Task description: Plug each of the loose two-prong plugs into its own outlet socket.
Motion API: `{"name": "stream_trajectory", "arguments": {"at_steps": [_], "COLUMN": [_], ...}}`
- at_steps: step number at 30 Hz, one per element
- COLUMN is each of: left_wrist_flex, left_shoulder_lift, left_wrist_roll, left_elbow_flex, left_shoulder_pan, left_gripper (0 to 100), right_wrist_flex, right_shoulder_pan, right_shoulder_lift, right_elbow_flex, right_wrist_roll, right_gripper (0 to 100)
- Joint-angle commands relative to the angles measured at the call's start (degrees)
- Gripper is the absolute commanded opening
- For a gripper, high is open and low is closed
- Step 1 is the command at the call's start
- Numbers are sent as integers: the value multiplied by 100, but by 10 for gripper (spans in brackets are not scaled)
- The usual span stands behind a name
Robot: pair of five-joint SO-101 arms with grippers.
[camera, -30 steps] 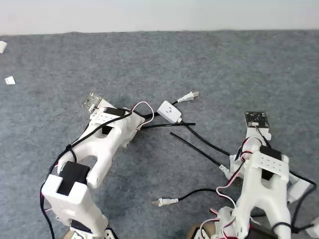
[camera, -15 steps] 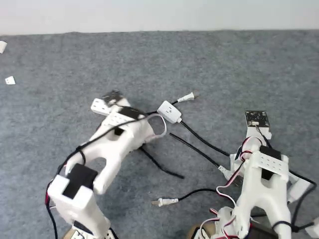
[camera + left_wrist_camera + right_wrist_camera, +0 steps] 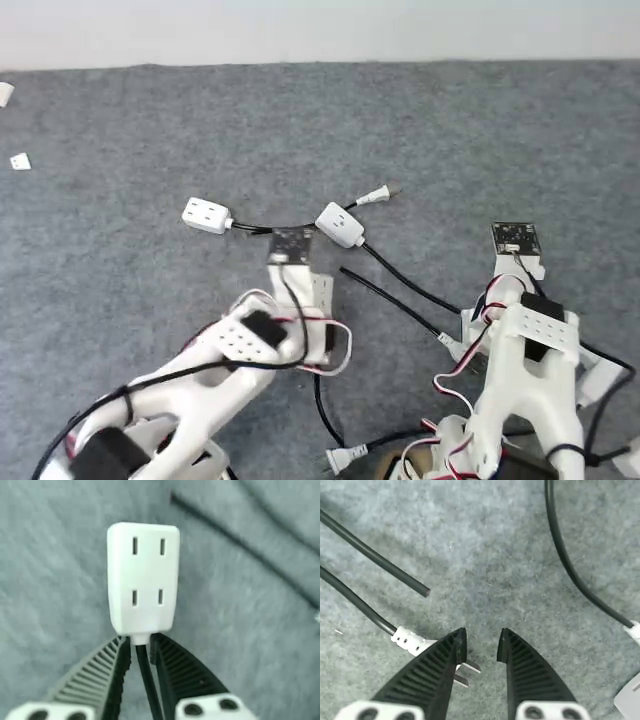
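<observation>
Smooth white plastic outlet socket [image 3: 142,577], ribbed matt black jaws, rough grey cloth table cover [image 3: 100,260].

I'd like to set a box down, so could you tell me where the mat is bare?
Bare: the mat between the outlet sockets and the wall, and left of the left arm. Crowded: the middle, with the cord in the left tool, and plugs.

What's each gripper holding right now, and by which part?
The left gripper pinches the black cord right behind its white plastic outlet block. The right gripper is open, holding nothing.
</observation>
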Motion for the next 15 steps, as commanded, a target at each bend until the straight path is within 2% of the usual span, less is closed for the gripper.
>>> {"name": "stream_trajectory", "arguments": {"at_steps": [1,7,9,13,15], "left_wrist_flex": [44,431,396,422,440], "left_shoulder_lift": [-369,229,510,949,1029], "left_wrist_roll": [-580,-686,-686,-686,-677], "left_elbow_flex": [-171,-637,-725,-971,-1007], "left_shoulder_pan": [-360,-369,-369,-369,-378], "left_gripper": [16,16,16,21,55], "right_wrist_flex": [-75,180,453,1226,1402], "right_shoulder_pan": [-57,-66,-171,-646,-831], "right_shoulder_lift": [13,-57,-189,-1182,-1974], "right_elbow_flex": [-255,-299,-448,-457,-229], "right_wrist_roll": [70,-9,-299,-387,-369], "right_gripper": [101,101,101,101,100]}}
